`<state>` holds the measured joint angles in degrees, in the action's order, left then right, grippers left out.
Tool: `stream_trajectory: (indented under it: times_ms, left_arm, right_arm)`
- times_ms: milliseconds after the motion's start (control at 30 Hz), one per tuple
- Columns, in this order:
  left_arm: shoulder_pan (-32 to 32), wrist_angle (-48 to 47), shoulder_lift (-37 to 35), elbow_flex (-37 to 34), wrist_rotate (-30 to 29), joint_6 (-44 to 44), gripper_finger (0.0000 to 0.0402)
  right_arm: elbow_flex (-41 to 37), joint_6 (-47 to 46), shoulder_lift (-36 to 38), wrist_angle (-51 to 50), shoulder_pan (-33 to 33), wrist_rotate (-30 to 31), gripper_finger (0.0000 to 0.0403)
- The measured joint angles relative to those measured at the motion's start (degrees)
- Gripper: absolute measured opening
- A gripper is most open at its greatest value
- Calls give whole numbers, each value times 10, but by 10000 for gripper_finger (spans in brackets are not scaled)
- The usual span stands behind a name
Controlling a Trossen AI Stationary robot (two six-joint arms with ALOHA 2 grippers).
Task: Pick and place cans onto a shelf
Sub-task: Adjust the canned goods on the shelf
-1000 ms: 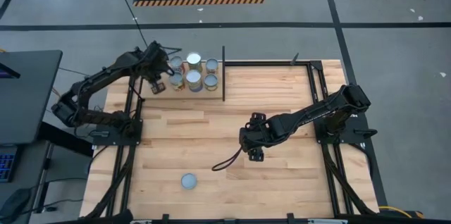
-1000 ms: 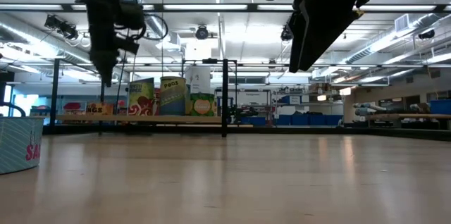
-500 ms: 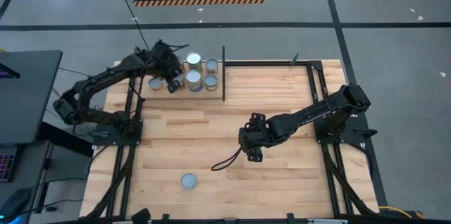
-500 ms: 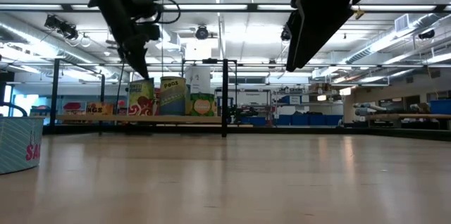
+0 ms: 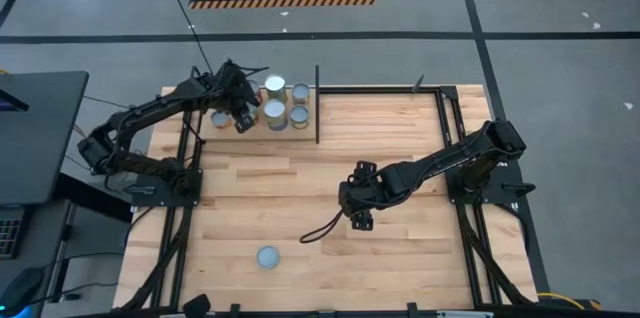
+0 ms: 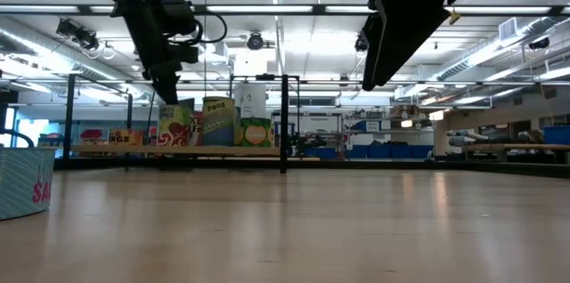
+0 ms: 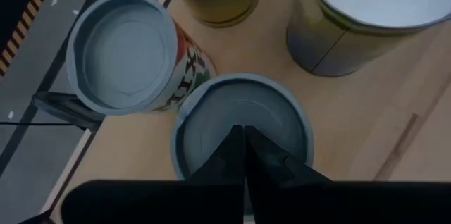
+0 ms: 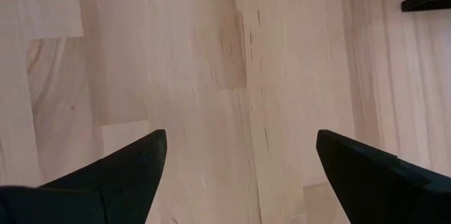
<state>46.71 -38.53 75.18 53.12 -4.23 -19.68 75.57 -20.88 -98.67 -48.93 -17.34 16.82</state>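
Several cans [image 5: 285, 103] stand upright on the shelf [image 5: 230, 135] at the table's far left corner. The low view shows their coloured labels [image 6: 218, 123]. My left gripper [image 5: 242, 121] is shut and slants down over the left cans. Its tips [image 7: 244, 134] are above one can's round top [image 7: 211, 122], beside a red-labelled can [image 7: 123, 55]. One more can [image 5: 267, 256] stands alone near the table's front edge. My right gripper [image 5: 360, 218] hangs open above bare wood mid-table, with nothing between its fingers [image 8: 239, 160]. My left gripper points its shut fingertips down at the round top of a can [image 7: 268, 111] on the shelf, near the middle of the top. Whether the tips touch the top or stand just above it, I cannot tell.
A black post [image 5: 317, 104] stands at the shelf's right end. A black cable [image 5: 322, 230] loop sticks out from my right gripper. Black frame rails [image 5: 185, 218] run along the table's left and right sides. Bare planks [image 5: 400, 268] lie at the front right.
My left gripper has gone from the shelf's left end toward the table's right, over the left cans, and has tipped to a different slant while staying shut. My right gripper has kept still.
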Motion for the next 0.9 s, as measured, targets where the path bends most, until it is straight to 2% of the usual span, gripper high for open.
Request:
stream_trajectory:
  times_ms: [300,567,733,900]
  left_arm:
    - [-1,-2,0,2,8,6,7]
    - [-1,-16,1,46,10,22,7]
    - [9,73,4,46,-14,37,7]
    - [29,138,39,45,-18,75,7]
  right_arm:
    - [0,0,0,0,0,0,374]
    - [0,15,0,9,1,10,374]
    - [0,16,0,23,7,12,374]
    - [0,16,0,31,10,13,374]
